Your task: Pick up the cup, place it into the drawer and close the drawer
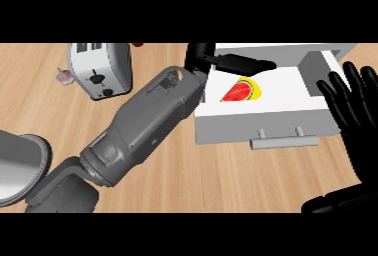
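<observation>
- I see the left forearm [140, 132] running diagonally from the lower left of the frame up to the top centre.
- The left hand [225, 60] sits at the top centre, over the back left corner of the open drawer [258, 127]. Whether its fingers are curled or holding anything, I cannot tell; they show only as a dark mass.
- The drawer is white, pulled out toward the lower edge, with a grey handle [284, 141] on its front face, right of centre.
- The cup lies on the drawer floor, just right of the left wrist.
- The right hand [353, 102] stands at the right edge, fingers straight and spread, released, beside the drawer's right side.
- A toaster [100, 67] sits in the upper left on the wooden counter [221, 185], with a garlic bulb [65, 76] just left of it.
- A metal pot [18, 167] shows at the left edge.
</observation>
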You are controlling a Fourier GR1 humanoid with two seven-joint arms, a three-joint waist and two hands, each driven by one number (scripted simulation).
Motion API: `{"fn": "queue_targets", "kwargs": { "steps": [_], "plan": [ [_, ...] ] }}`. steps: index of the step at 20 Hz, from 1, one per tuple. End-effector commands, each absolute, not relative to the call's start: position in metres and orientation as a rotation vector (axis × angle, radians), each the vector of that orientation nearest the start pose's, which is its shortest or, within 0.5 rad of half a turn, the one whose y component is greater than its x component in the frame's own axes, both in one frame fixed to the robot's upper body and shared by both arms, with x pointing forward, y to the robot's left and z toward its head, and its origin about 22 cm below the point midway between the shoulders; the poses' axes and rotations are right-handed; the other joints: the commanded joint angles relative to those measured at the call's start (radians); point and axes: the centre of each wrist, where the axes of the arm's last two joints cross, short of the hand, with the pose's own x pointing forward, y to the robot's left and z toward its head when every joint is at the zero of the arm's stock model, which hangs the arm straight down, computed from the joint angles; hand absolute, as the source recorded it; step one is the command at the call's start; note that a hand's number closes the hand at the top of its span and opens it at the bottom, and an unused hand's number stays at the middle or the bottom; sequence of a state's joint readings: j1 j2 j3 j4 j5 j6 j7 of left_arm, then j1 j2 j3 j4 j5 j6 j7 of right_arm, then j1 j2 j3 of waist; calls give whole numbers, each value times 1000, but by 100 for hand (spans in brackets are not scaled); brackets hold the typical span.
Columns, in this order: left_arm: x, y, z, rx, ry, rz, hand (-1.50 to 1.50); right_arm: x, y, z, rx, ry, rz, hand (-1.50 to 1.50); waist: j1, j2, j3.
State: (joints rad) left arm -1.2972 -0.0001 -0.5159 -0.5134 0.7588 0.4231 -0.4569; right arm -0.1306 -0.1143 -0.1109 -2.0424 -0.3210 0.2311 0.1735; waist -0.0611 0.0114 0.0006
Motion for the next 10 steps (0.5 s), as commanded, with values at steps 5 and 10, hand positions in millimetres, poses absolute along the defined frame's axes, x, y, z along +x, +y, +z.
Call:
{"fn": "queue_targets", "kwargs": {
  "steps": [5,10],
  "plan": [
    [422,31,166,-314,-1958,-22,-150,213,-275,144,293,-1981,316,150,64,-18,-1],
    [418,82,154,-295,-1952,77,-150,210,-279,150,156,-1941,490,150,92,-24,-1]
  ]
}}
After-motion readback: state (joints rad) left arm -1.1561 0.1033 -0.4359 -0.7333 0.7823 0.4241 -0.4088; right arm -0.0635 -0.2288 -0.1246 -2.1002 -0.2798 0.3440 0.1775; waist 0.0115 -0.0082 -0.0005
